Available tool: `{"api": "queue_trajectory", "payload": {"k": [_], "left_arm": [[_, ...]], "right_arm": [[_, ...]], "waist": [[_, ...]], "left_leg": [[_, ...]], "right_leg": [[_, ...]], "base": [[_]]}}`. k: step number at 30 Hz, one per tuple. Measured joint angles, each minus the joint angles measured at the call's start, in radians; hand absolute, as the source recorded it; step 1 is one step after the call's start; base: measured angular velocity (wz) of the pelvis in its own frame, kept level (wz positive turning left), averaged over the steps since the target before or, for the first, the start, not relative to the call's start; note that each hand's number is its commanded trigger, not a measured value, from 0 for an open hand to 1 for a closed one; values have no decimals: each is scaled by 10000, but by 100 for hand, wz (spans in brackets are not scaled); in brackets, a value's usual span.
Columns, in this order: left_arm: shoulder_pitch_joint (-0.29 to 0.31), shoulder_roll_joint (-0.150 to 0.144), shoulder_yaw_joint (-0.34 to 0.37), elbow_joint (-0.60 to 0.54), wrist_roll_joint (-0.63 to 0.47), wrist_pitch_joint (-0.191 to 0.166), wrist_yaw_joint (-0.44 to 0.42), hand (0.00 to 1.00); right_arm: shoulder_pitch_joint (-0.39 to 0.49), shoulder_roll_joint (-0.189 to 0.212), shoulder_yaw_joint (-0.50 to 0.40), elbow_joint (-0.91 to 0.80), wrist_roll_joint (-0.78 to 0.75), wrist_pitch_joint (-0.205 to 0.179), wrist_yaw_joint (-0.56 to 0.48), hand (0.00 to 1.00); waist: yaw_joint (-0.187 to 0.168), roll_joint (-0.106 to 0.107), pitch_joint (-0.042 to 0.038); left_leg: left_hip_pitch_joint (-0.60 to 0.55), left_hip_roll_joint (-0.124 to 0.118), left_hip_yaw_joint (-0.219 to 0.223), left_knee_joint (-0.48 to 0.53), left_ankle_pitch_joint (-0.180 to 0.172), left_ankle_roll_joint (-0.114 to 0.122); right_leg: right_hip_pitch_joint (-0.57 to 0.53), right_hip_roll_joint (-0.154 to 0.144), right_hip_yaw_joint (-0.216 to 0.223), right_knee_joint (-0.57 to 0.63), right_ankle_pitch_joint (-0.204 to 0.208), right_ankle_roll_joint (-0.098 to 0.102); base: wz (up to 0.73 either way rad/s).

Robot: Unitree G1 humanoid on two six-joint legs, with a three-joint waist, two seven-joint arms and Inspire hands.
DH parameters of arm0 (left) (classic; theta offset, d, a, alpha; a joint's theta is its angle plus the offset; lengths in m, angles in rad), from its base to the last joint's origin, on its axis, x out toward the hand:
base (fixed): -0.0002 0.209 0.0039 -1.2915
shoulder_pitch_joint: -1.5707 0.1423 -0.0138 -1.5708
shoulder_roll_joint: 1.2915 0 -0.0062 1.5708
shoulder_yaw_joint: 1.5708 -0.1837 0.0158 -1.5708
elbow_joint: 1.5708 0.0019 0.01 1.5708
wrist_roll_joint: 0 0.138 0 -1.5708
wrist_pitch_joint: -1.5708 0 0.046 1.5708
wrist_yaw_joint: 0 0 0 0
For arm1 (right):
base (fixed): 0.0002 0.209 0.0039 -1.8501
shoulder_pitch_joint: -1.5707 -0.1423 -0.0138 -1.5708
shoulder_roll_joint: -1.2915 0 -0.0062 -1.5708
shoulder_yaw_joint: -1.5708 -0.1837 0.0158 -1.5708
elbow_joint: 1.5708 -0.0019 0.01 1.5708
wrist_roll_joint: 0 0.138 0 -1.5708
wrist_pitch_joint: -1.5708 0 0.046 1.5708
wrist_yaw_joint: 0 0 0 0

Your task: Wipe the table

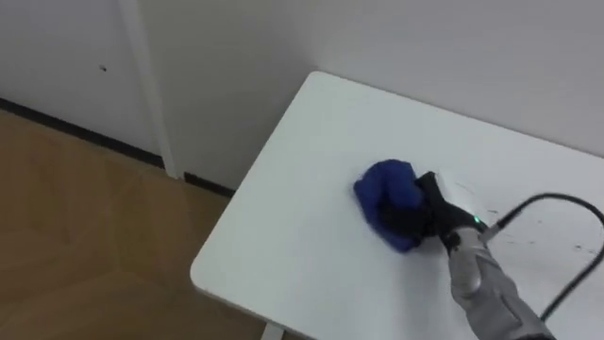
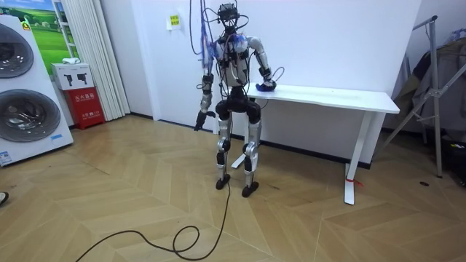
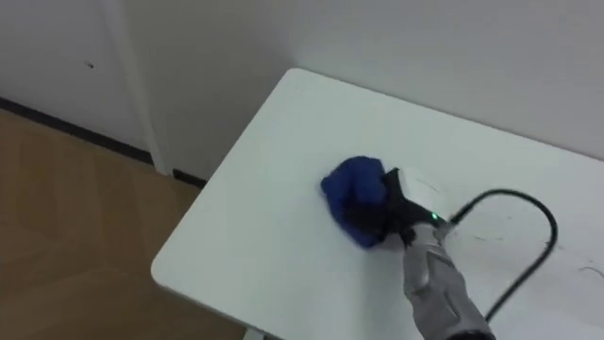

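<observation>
— Right hand (image 1: 420, 212) is closest to the camera. What is it doing?

— It comes in from the lower right on a grey forearm and sits on the white table (image 1: 302, 151). Its dark fingers are curled into a blue cloth (image 1: 385, 184), which is bunched up and pressed against the tabletop.

— Where on the table is the cloth?

— Near the robot's left end, in from the short edge and roughly midway between the front edge and the side by the wall. It touches the surface, and the hand lies on its right side.

— And the other hand?

— In the room view the left hand (image 2: 199, 122) hangs beside the robot's hip, well away from the table. It is too small there to tell how it is held.

— How does the robot stand?

— Upright on a wooden floor (image 2: 131, 189), at the end of the table on the room view's left, with its right arm stretched out over the tabletop.

— Anything else around?

— A washing machine (image 2: 22, 109) stands at the room view's left edge with a small red cabinet (image 2: 87, 108) beside it, both well apart from the robot.
</observation>
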Motion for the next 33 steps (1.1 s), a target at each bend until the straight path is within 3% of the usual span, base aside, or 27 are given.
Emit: {"api": "queue_trajectory", "payload": {"k": [1, 2, 5, 8, 12, 15, 17, 19, 21, 23, 25, 27, 28, 29, 31, 33], "left_arm": [[22, 18, 341, -28, 445, -115, 8, 0], [133, 65, 651, -31, 774, -192, 9, 0], [301, 61, 1441, -53, 1185, -220, 25, 0], [436, 107, 1780, -313, 1163, -233, 49, 0], [198, 108, 1422, -304, 749, -342, 45, 0], [-148, 98, 805, 53, 248, -390, 75, 0], [-390, -12, 388, 210, -161, -405, 74, 0], [-497, -74, 240, 229, -222, -353, 71, 0], [-524, -69, 34, 218, -309, -310, 29, 0], [-589, -73, -144, 113, -508, -242, -11, 0], [-372, -22, -201, -105, -490, -235, -8, 0], [37, 49, -149, -168, -492, -219, 3, 0], [432, 82, -87, -160, -493, -174, 2, 0], [773, 99, -23, -156, -492, -92, -25, 0], [1055, 155, 151, -125, -509, -102, -55, 0], [976, 160, 595, -76, -453, -197, -68, 0]], "right_arm": [[672, -7, -560, 2, 250, -411, -581, 100], [1306, -87, -1054, 5, 390, -576, -1079, 100], [2158, -442, -2070, 338, 721, -757, -1704, 100], [2293, -589, -2658, 984, 1136, -788, -1797, 100], [1615, -720, -2519, 1551, 1274, -619, -1343, 100], [605, -758, -1923, 1657, 1418, 187, -868, 100], [-200, -634, -1433, 1564, 1525, 1045, -466, 100], [-1116, -383, -892, 1566, 1422, 1648, 139, 100], [-1984, -174, -239, 1582, 1292, 1774, 798, 100], [-2731, 29, 32, 1545, 1098, 1697, 1373, 100], [-2955, 8, 43, 1614, 1103, 1629, 1483, 100], [-2842, -48, 9, 1785, 1110, 1450, 1472, 100], [-2472, -130, -97, 1860, 1130, 1070, 1321, 100], [-2102, -268, -153, 1934, 1128, 556, 991, 100], [-1358, -511, -528, 2017, 1157, -94, 527, 100], [-485, -692, -1461, 2026, 1103, -385, 142, 100]], "waist": [[-166, -22, -39], [-198, 0, -113], [-286, 70, -225], [-587, 14, -295], [-645, 42, -298], [-328, 107, -285], [-94, 180, -237], [96, 205, -187], [298, 206, -97], [407, 191, 58], [610, 174, 141], [685, 101, 108], [655, 81, 86], [467, 56, 85], [5, 6, 41], [-279, -83, -73]], "left_leg": [[21, -58, 99, -41, 29, 49], [95, -72, 221, -105, 44, 73], [253, -122, 399, -215, -14, 198], [311, -133, 382, -202, -80, 277], [399, -112, 567, -134, -101, 290], [482, -62, 1065, -157, -114, 246], [466, 57, 1249, -169, -100, 217], [409, 85, 1273, -170, -105, 128], [274, 118, 1128, -122, -78, 84], [39, 114, 783, -37, -20, 19], [-66, 70, 588, -64, 53, 42], [-46, 56, 474, -156, 111, 47], [-14, 46, 416, -158, 121, 50], [27, 33, 297, -149, 118, 54], [116, -37, 202, -169, 119, 60], [148, -33, 266, -221, 131, 108]], "right_leg": [[75, -104, 63, 28, -79, 129], [167, -169, 85, 42, -107, 174], [301, -272, 30, 42, -111, 193], [373, -287, 56, 92, -69, 262], [353, -289, 53, 163, -26, 314], [279, -256, 220, 165, -24, 320], [70, -154, 443, 218, 70, 205], [-187, -31, 586, 344, 154, 84], [-371, 84, 530, 363, 236, -48], [-483, 101, 278, 350, 227, -93], [-548, 73, 55, 292, 143, -109], [-469, 67, -68, 146, 79, -83], [-431, 69, -136, 122, 68, -72], [-309, 66, -220, 97, 66, -68], [22, 22, -234, 7, 56, -52], [161, -90, -200, 41, -43, 110]], "base": [[67], [45], [-13], [-4], [-23], [-56], [-54], [-60], [-27], [33], [43], [34], [26], [35], [80], [74]]}}
